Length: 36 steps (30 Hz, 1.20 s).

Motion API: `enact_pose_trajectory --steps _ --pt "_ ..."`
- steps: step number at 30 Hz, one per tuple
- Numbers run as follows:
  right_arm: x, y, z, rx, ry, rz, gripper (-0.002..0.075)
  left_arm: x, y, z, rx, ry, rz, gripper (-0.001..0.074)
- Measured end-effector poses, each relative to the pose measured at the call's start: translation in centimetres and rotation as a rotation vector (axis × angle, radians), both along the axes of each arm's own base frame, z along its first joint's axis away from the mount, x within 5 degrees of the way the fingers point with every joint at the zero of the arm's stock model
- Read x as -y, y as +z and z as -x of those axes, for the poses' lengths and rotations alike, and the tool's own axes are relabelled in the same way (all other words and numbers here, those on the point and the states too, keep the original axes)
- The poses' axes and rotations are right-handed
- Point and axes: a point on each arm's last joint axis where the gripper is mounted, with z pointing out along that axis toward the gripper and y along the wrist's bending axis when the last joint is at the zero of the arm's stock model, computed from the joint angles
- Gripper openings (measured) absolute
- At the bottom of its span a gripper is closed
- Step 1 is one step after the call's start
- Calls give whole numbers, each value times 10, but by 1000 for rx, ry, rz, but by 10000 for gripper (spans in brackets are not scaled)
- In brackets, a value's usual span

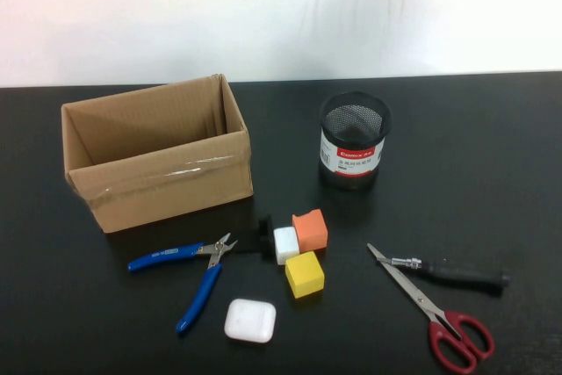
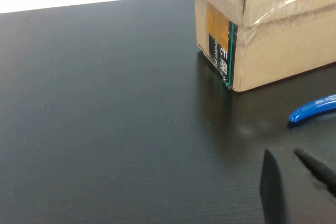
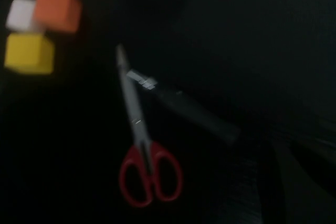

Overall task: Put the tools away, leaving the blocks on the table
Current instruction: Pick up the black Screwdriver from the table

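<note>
A: So, biggest first: the black counter, then the open cardboard box at its far left, and the black mesh cup to the right of it.

B: And the tools?

A: All flat on the counter. Red-handled scissors lie near right, their blades crossing the tip of the black-handled screwdriver. Blue-handled pliers lie in front of the box.

B: Blocks?

A: Orange block, yellow block and white block cluster mid-counter, touching. A white case sits just nearer.

B: Claws?

A: The left claw hovers low near the box corner, pressed together, holding nothing. The right claw hangs to the right of the scissors, itself unseen, also closed.
</note>
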Motion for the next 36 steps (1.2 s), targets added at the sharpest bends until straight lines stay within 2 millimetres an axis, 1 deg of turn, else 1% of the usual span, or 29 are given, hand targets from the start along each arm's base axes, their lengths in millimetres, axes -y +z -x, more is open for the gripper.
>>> enact_pose_trajectory --steps 3,5,8,11,13,15,16,17,19,20,21,22,25,32,36 --pt "-19 -5 -19 -73 110 27 -6 0 0 0 0 0 0 -3" --pt "-30 -11 -30 -100 189 87 -6 0 0 0 0 0 0 -3" --pt "-48 -27 -46 -139 296 206 -6 0 0 0 0 0 0 -3" --pt "-63 -46 -57 -180 390 308 -4 0 0 0 0 0 0 -3" --pt "-72 -59 -61 -199 478 375 24 0 0 0 0 0 0 -3" --pt "-80 -69 -64 -205 572 425 97 0 0 0 0 0 0 -3" --pt "-84 -74 -66 -203 619 447 46 0 0 0 0 0 0 -3" --pt "-87 -79 -68 -203 653 463 197 0 0 0 0 0 0 -3" --pt "-93 -87 -73 -187 704 483 337 0 0 0 0 0 0 -3" --pt "-94 -90 -75 -183 716 487 394 0 0 0 0 0 0 -3" --pt "-95 -94 -77 -181 724 495 450 0 0 0 0 0 0 -3" --pt "-96 -98 -79 -183 732 501 478 0 0 0 0 0 0 -3" --pt "-98 -109 -84 -207 750 522 468 0 0 0 0 0 0 -3" --pt "-102 -138 -93 -271 769 530 391 0 0 0 0 0 0 -3" --pt "-104 -150 -98 -280 772 528 356 0 0 0 0 0 0 -4"
